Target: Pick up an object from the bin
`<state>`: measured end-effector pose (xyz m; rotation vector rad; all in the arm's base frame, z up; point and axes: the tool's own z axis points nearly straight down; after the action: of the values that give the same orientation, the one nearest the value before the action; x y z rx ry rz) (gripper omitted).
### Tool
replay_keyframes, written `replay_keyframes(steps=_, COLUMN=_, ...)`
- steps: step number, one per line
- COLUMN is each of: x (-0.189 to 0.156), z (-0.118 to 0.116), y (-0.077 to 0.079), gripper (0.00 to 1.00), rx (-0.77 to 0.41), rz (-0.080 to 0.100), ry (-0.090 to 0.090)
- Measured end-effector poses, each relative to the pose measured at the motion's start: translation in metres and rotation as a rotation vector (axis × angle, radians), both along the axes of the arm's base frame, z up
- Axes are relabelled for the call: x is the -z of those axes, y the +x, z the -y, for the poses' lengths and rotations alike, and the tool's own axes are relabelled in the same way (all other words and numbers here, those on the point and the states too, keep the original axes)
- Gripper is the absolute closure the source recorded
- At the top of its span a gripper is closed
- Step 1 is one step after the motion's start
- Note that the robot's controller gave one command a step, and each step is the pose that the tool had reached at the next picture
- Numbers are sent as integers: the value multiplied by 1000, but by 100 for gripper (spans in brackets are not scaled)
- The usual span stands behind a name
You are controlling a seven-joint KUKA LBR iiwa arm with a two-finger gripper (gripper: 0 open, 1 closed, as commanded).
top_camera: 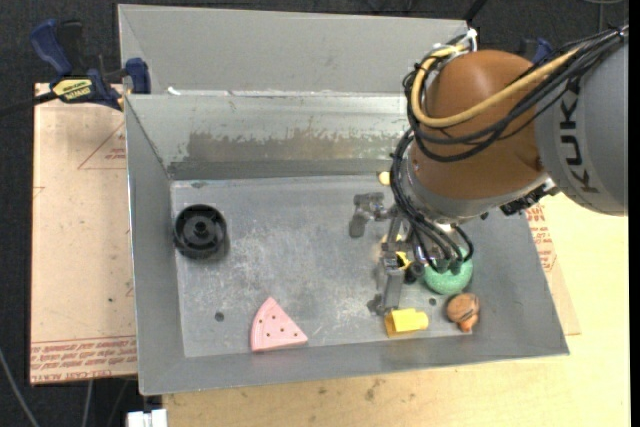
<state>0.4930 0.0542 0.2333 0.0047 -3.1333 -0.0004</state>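
Hanging low in the right front corner of the bin (152, 245) with its fingers apart and nothing between them, the gripper (377, 253) stood just beside a small yellow block (405, 320), likely light, stiff, and best pinched across its flat sides.

"KUK" lettering, black, on grey arm (603, 120), rest cut off
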Motion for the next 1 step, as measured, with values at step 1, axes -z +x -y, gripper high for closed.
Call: replay_keyframes(steps=1, x=-4, z=0, y=2, gripper=0, rx=3, rz=9, ry=1)
